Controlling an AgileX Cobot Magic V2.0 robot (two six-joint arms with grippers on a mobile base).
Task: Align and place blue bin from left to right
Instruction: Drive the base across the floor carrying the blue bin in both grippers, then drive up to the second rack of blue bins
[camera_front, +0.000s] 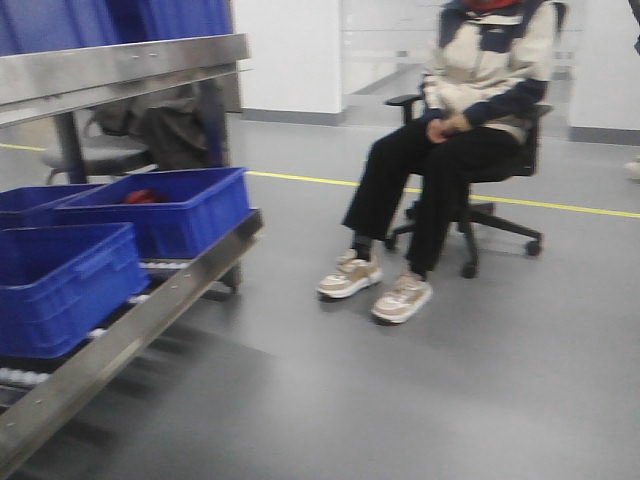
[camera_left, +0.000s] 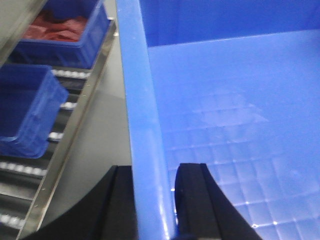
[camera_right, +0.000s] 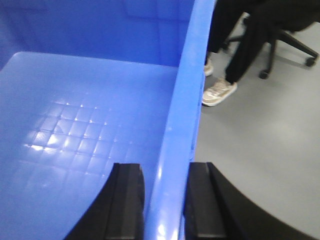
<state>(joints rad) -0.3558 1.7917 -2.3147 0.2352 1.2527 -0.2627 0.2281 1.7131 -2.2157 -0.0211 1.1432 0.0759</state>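
Observation:
An empty blue bin (camera_left: 225, 125) with a gridded floor fills both wrist views. My left gripper (camera_left: 152, 200) is shut on its left wall, one black finger (camera_left: 120, 205) outside and one inside. My right gripper (camera_right: 165, 200) is shut on the bin's (camera_right: 75, 125) right wall in the same way. The held bin and both grippers are out of the front view.
A metal roller rack (camera_front: 150, 310) at the left carries other blue bins: a near one (camera_front: 60, 285) and a farther one (camera_front: 165, 210) holding red items. A person (camera_front: 450, 150) sits on a wheeled office chair (camera_front: 500, 215) on the grey floor to the right.

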